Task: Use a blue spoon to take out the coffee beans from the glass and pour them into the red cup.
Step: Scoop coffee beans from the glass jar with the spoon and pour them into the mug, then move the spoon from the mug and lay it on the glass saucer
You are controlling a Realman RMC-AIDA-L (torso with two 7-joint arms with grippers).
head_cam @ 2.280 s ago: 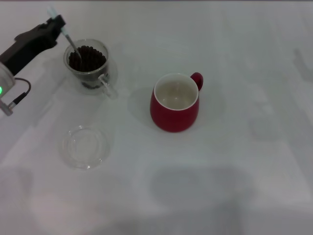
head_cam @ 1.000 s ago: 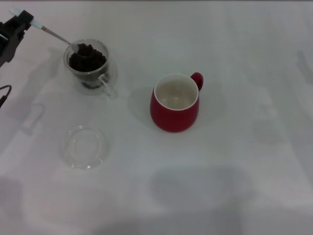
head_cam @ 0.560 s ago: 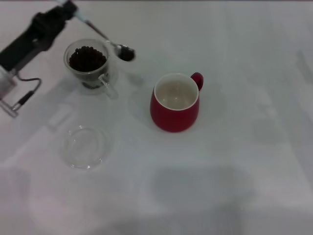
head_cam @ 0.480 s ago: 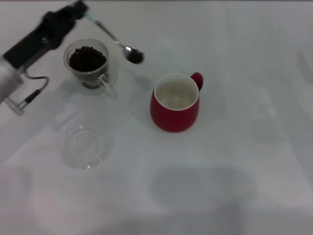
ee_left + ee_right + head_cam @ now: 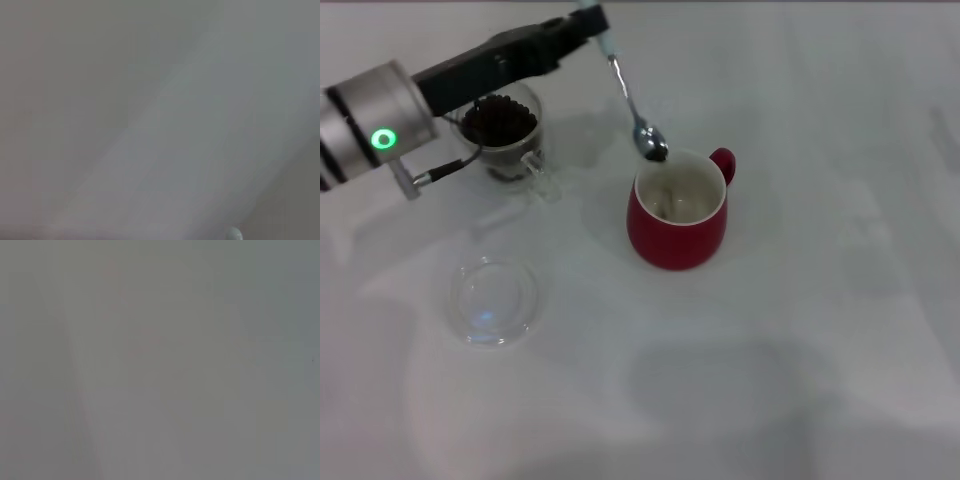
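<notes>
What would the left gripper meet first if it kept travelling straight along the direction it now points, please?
Likely nothing: the left gripper, holding the pale-blue-handled metal spoon, points past the far side of the dark red ceramic mug over bare white table, though depth is unclear.

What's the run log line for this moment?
left gripper: holds blue spoon | coffee beans over red cup rim | right: unseen

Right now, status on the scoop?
Left gripper shut on blue spoon, bowl with coffee beans at red cup rim. Right arm out of view. Nothing blocking.
</notes>
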